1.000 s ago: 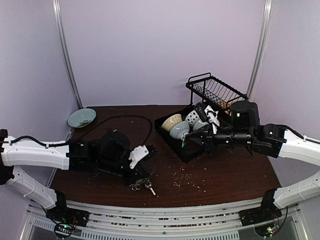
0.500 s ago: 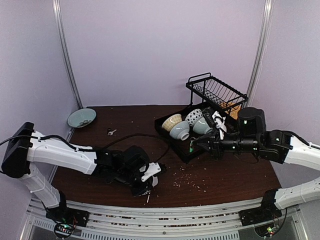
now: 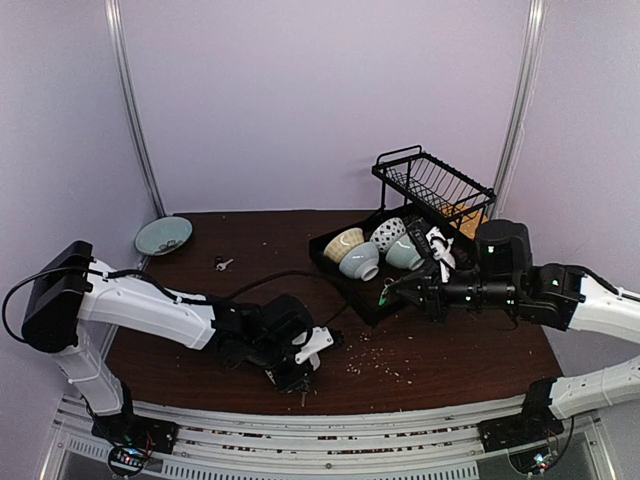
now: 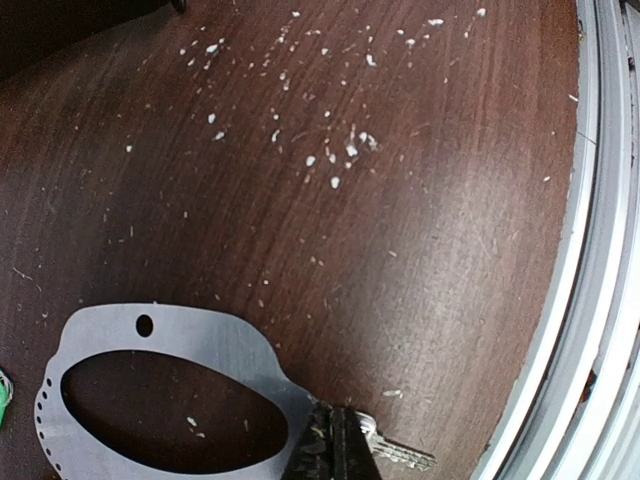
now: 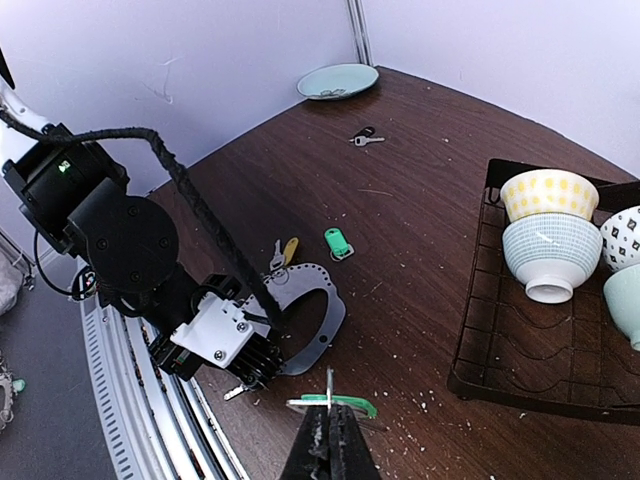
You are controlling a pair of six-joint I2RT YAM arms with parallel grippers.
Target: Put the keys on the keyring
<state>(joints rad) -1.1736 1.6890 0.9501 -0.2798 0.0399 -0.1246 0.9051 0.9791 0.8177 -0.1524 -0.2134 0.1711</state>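
Keyring (image 4: 220, 335): flat grey loop with small holes along one side, lying on the dark desk (image 4: 400, 200) close to the front edge. At its rim, left fingers (image 4: 322, 455) pressed together, with a silver key (image 4: 398, 455) poking out right beside the tips; unclear whether clamped on key, rim or both. Just beyond the loop, on the wood: yellow-headed key (image 5: 289, 248) touching a plain key (image 5: 275, 255), green tag (image 5: 338, 242) just beside. Raised over the desk, clear of the keyring: right fingers (image 5: 318, 450) clamped shut on a green-headed key (image 5: 345, 404). Far off near the teal plate (image 5: 338, 80), one more dark-headed key (image 5: 364, 137). White crumbs (image 4: 340, 155) scattered about. Bowls (image 5: 550, 255) off to the right.
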